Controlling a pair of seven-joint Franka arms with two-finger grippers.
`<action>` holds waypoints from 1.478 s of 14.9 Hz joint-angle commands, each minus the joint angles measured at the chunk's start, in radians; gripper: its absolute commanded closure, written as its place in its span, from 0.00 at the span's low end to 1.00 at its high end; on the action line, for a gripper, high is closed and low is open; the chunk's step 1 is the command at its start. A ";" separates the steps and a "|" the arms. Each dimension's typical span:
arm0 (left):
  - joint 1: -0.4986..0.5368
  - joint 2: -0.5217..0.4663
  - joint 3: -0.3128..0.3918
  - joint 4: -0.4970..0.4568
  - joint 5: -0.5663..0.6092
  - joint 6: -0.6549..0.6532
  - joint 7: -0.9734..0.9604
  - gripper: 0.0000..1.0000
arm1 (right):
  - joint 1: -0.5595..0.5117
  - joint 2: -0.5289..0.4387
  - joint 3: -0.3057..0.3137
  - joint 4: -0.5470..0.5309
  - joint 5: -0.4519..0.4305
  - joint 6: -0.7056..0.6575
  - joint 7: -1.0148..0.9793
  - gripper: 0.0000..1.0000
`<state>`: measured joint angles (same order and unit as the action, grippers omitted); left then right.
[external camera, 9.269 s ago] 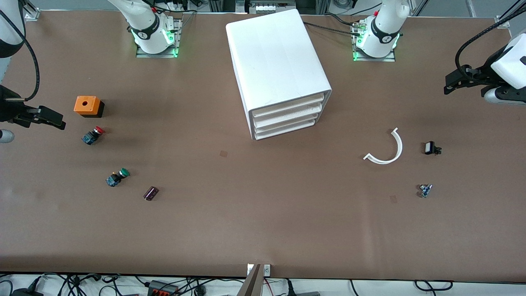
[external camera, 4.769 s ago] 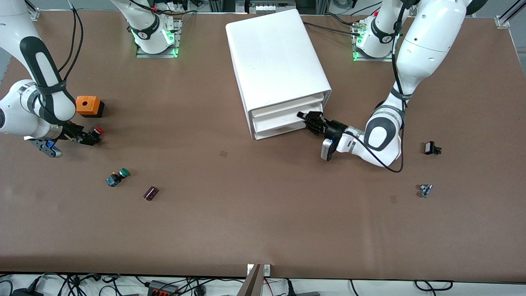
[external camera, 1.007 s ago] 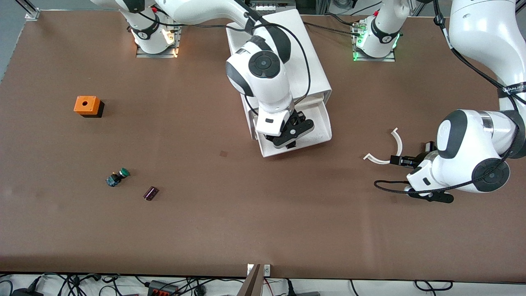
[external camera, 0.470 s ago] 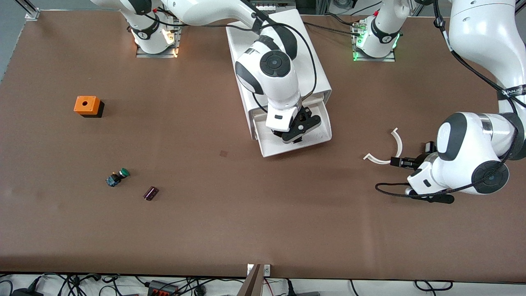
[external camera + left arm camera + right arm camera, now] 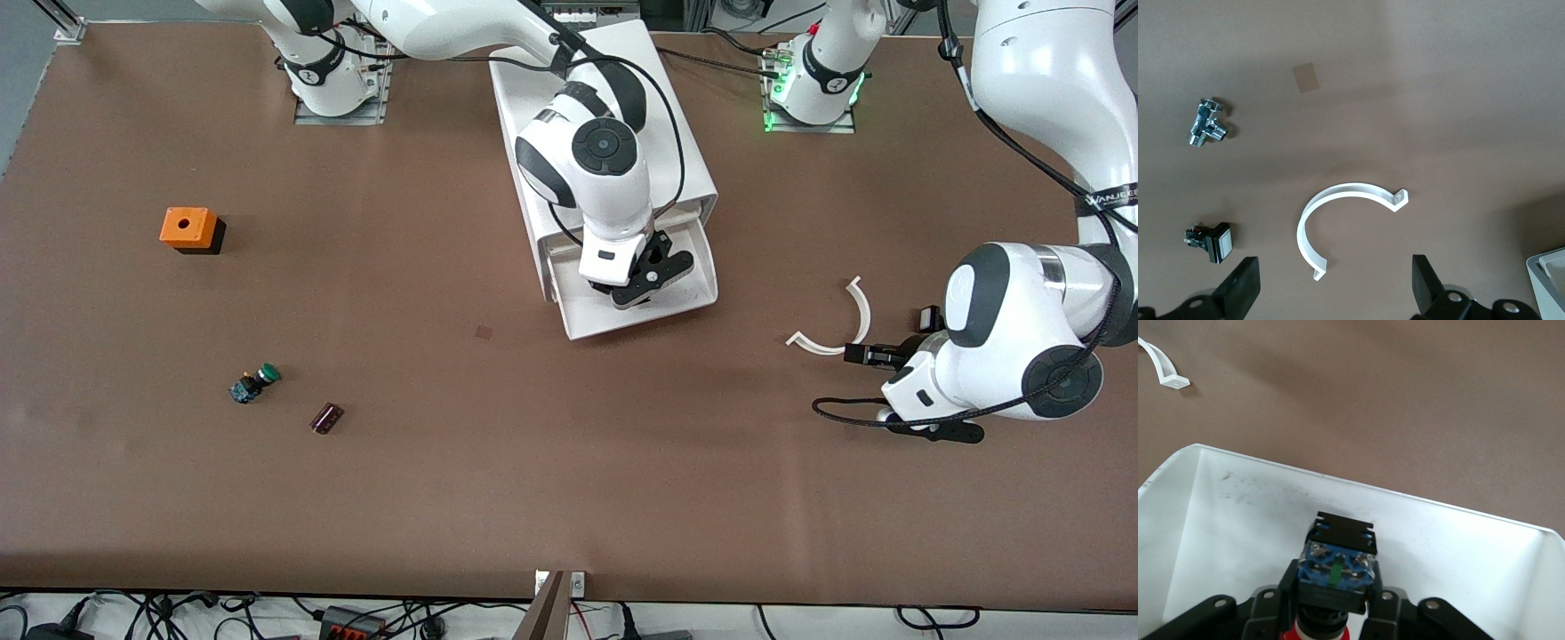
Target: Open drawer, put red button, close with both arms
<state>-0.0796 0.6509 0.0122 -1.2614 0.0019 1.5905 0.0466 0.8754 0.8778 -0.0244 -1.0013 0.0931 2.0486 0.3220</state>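
Observation:
The drawer (image 5: 693, 289) stands pulled out of the white cabinet (image 5: 596, 107). It is a shallow white tray, and its wall also shows in the right wrist view (image 5: 1231, 500). My right gripper (image 5: 646, 277) hangs over the tray's inside. It is shut (image 5: 1337, 587) on the red button (image 5: 1337, 563), dark blue body pointing away, red cap between the fingers. In the front view the gripper hides the button. My left gripper (image 5: 858, 353) is open and empty (image 5: 1331, 293) over the table by a white curved clip (image 5: 853, 333), toward the left arm's end.
The clip (image 5: 1302, 230), a black switch (image 5: 1213, 241) and a metal fitting (image 5: 1205, 123) lie under the left gripper. An orange cube (image 5: 188, 229), a green-capped button (image 5: 253, 382) and a small dark part (image 5: 326, 417) lie toward the right arm's end.
My right gripper has carried the red button from the table near the orange cube to over the tray's inside. The left arm has moved and come lower.

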 commanded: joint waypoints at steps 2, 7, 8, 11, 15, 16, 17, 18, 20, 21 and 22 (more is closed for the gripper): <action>-0.006 0.010 -0.002 0.017 0.001 0.005 -0.011 0.00 | 0.011 0.009 0.004 0.033 -0.013 -0.025 0.020 0.00; -0.006 0.010 -0.005 0.020 0.006 0.003 -0.011 0.00 | 0.002 -0.020 -0.006 0.062 -0.010 -0.058 0.022 0.00; -0.006 0.009 -0.008 0.020 0.006 0.002 -0.013 0.00 | -0.007 -0.023 -0.009 0.090 -0.010 -0.055 0.022 0.00; -0.016 0.007 -0.011 0.022 -0.008 0.002 -0.014 0.00 | -0.059 -0.023 -0.009 0.142 -0.010 -0.048 0.020 0.00; -0.026 0.007 -0.051 0.020 -0.098 0.006 -0.135 0.00 | -0.195 -0.071 -0.008 0.138 -0.013 -0.148 0.014 0.00; -0.037 0.016 -0.054 0.019 -0.136 0.028 -0.201 0.00 | -0.251 -0.091 -0.008 0.129 -0.015 -0.168 0.012 0.00; -0.069 0.027 -0.054 0.017 -0.154 0.086 -0.273 0.00 | -0.301 -0.098 -0.008 0.115 -0.015 -0.189 0.011 0.00; -0.104 0.030 -0.054 0.008 -0.151 0.115 -0.333 0.00 | -0.352 -0.100 -0.008 0.115 -0.015 -0.220 0.002 0.00; -0.181 0.035 -0.052 0.004 -0.142 0.152 -0.469 0.00 | -0.429 -0.114 -0.009 0.115 -0.016 -0.293 -0.021 0.00; -0.210 0.044 -0.051 0.004 -0.138 0.181 -0.529 0.00 | -0.465 -0.123 -0.011 0.110 -0.015 -0.330 -0.024 0.00; -0.236 0.053 -0.051 -0.006 -0.122 0.222 -0.560 0.00 | -0.507 -0.128 -0.014 0.104 -0.016 -0.378 -0.023 0.00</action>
<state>-0.2625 0.6910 -0.0497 -1.2595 -0.1349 1.7533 -0.4259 0.4283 0.7857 -0.0546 -0.8679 0.0871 1.7494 0.2972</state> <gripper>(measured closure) 0.000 0.000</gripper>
